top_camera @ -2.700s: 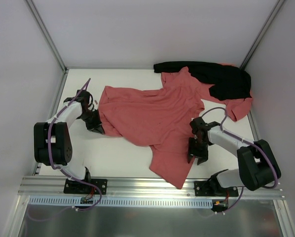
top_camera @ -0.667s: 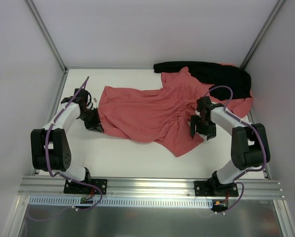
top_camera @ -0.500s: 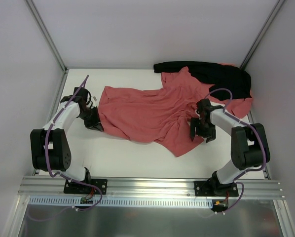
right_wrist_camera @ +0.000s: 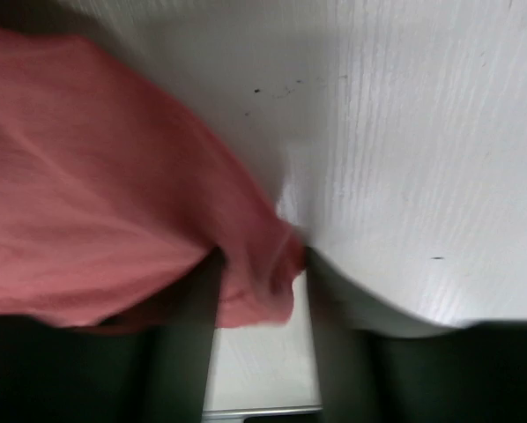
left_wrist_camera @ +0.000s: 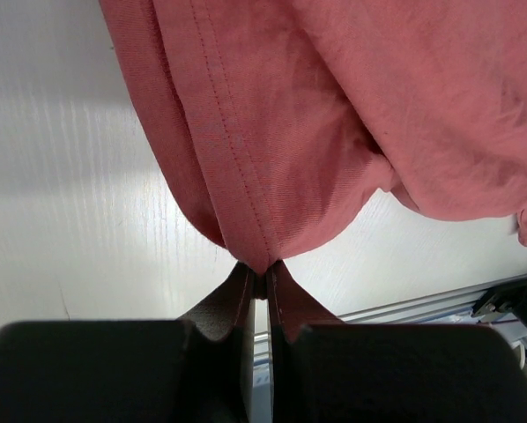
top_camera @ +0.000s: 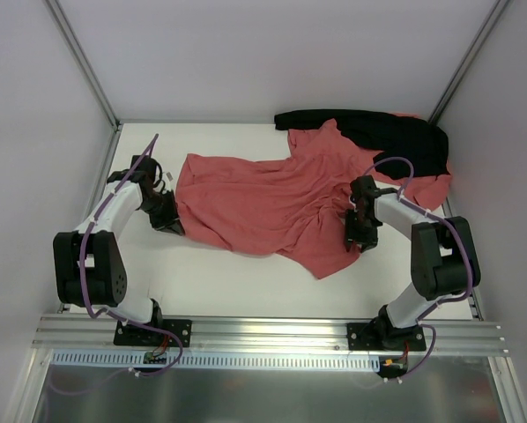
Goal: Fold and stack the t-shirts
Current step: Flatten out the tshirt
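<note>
Left pincer (left_wrist_camera: 257, 282): clamped on the t-shirt (top_camera: 263, 203) hem.
Right pincer (right_wrist_camera: 262, 291): you've moved it onto the right edge, jaws narrowing around cloth; grip unclear.
T-shirt: crumpled mid-surface (top_camera: 228, 282), unfolded.
Far corner: black garment (top_camera: 396, 137) over the other t-shirt (top_camera: 429, 192).

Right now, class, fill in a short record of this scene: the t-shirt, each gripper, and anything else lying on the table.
T-shirt: salmon-red, unfolded, crumpled across the white table
Left gripper: shut on the shirt's hem
Right gripper: jaws apart, shirt edge between them
Black garment: back right corner, overlapping salmon cloth
</note>
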Controlling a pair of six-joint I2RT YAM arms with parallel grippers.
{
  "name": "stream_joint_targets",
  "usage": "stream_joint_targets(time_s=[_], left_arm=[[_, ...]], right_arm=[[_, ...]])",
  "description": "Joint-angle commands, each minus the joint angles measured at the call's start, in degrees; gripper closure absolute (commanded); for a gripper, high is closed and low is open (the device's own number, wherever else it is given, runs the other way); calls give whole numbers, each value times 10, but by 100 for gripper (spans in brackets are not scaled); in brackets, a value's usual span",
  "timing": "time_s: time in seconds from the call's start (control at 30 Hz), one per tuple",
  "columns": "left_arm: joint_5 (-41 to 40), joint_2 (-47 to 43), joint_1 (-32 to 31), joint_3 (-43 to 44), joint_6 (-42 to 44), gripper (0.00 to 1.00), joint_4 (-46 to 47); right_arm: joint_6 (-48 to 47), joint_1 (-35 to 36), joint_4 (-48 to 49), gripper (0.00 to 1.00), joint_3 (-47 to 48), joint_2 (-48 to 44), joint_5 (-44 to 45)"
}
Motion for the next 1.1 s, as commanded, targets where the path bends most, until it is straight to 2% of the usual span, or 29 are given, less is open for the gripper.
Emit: stream_joint_targets(time_s=[0.0, 0.03, 0.07, 0.1, 0.13, 0.27, 0.53, 0.8, 1.07], left_arm=[[-1, -25, 3, 5, 1, 100, -13], [-1, -26, 3, 3, 1, 100, -14], [-2, -28, 3, 2, 0, 100, -13], [-2, -29, 3, 0, 0, 100, -14], [-5, -30, 3, -1, 0, 100, -13], [-5, -34, 3, -1, 0, 100, -16], [10, -66, 3, 18, -17, 100, -29], [35, -191, 3, 42, -90, 100, -27], [12, -296, 3, 176, -95, 100, -72]], right_arm=[[2, 0, 13, 57, 5, 15, -5], [1, 0, 11, 72, 6, 16, -6], [1, -1, 10, 91, 8, 18, -8], [3, -1, 10, 98, 8, 18, -9], [5, -1, 11, 99, 8, 19, -16], [12, -1, -6, 100, 11, 5, -28], [7, 2, -122, 99, 68, -129, -50], [-5, 1, -229, 99, 231, -194, -47], [-13, -5, -309, 99, 431, -232, 11]])
